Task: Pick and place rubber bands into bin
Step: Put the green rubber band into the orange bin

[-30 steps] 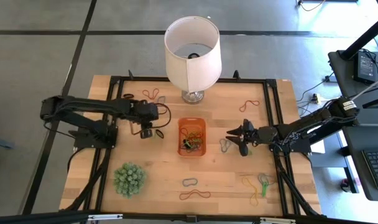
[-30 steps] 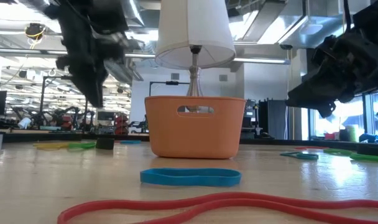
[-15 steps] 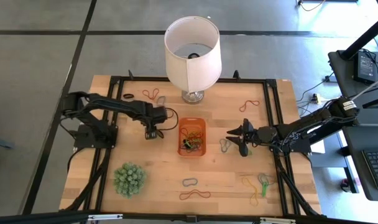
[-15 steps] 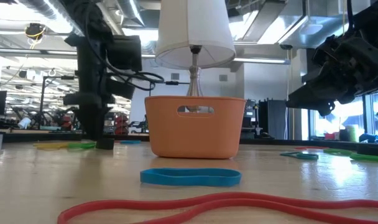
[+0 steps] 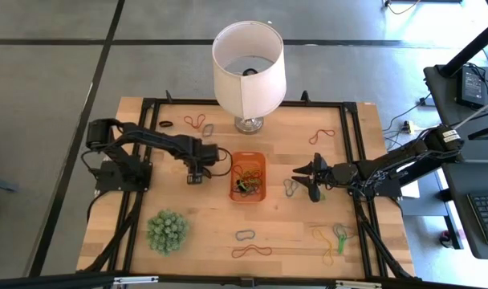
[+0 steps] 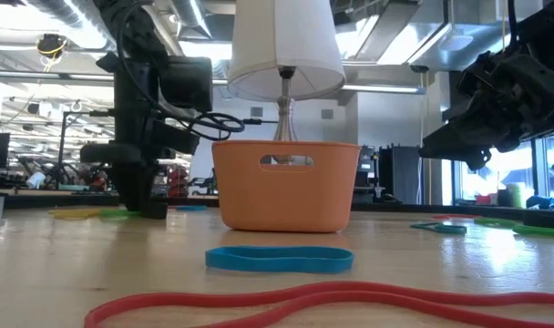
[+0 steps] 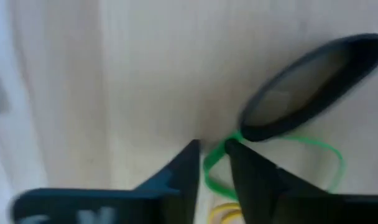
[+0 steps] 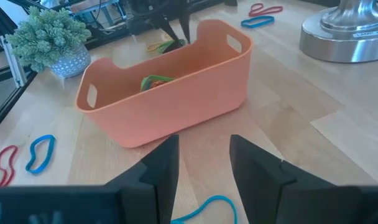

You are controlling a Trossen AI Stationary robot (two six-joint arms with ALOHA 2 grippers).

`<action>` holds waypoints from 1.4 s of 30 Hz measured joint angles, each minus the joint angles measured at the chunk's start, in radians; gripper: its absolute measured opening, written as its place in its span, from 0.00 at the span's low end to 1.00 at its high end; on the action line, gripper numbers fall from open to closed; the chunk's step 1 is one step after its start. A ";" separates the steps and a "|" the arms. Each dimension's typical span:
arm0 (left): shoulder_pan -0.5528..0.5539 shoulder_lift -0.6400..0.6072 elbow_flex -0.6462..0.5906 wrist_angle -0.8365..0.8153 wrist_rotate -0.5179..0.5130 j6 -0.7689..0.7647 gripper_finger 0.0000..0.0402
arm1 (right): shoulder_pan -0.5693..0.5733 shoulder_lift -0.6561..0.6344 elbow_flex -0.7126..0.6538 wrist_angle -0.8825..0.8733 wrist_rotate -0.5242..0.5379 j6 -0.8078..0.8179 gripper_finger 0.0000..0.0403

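- The left gripper (image 5: 194,176) points down at the wooden surface (image 5: 204,233), at 9 o'clock from the orange bin (image 5: 248,177).
- In the left wrist view, its fingers (image 7: 183,177) are nearly closed around a green rubber band (image 7: 273,163). A black rubber band (image 7: 310,84) and a bit of a yellow one (image 7: 226,213) lie right beside it.
- The right gripper (image 5: 302,178) hangs at 3 o'clock from the bin. It is open and holds nothing.
- The bin sits in the middle of the surface with some bands inside (image 5: 246,181).
- A blue band (image 8: 41,153) and a red band (image 8: 5,163) lie on the surface near the bin.
- More bands (image 5: 331,238) lie at 4 o'clock from the bin.
- A white lamp (image 5: 246,68) stands at 12 o'clock from the bin.
- A spiky green plant (image 5: 166,231) sits at 8 o'clock.
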 joint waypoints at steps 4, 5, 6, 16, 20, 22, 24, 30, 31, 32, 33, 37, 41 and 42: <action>-0.015 -0.041 -0.002 -0.012 0.028 -0.061 0.03 | 0.000 0.000 0.000 0.000 0.000 0.001 0.36; -0.017 -0.052 0.003 -0.034 0.047 -0.071 0.02 | 0.000 0.000 0.000 0.000 0.000 0.001 0.36; -0.018 -0.065 0.013 -0.064 0.059 -0.072 0.02 | 0.000 0.000 0.000 0.000 0.000 0.001 0.36; -0.043 -0.123 0.321 -0.402 -0.027 -0.062 0.01 | 0.000 0.000 0.000 0.001 0.000 0.000 0.36; -0.070 -0.123 0.470 -0.403 -0.073 -0.028 0.01 | 0.000 0.000 0.000 0.003 0.000 -0.002 0.36; -0.075 -0.107 0.545 -0.404 -0.080 -0.006 0.01 | 0.000 0.000 0.000 0.003 0.000 -0.003 0.36; -0.080 -0.081 0.612 -0.404 -0.107 0.000 0.01 | 0.000 0.000 0.000 0.004 0.000 -0.003 0.36; -0.081 0.073 0.814 -0.401 -0.122 0.100 0.01 | 0.000 0.000 0.000 0.008 0.000 -0.005 0.36; -0.081 0.107 0.846 -0.399 -0.122 0.111 0.01 | 0.000 0.000 0.000 0.009 0.000 -0.005 0.36; -0.079 0.139 0.877 -0.400 -0.122 0.120 0.01 | 0.000 0.000 0.000 0.009 0.000 -0.005 0.36; -0.076 0.172 0.906 -0.400 -0.122 0.129 0.01 | 0.000 0.000 0.000 0.009 0.000 -0.005 0.36; -0.069 0.293 0.988 -0.397 -0.116 0.153 0.01 | 0.000 0.000 0.000 0.009 0.000 -0.005 0.36; -0.070 0.387 1.023 -0.390 -0.071 0.164 0.01 | 0.000 0.000 0.000 0.008 0.000 -0.005 0.36; -0.070 0.406 1.025 -0.390 -0.056 0.164 0.01 | 0.000 0.000 0.000 0.007 0.000 -0.005 0.36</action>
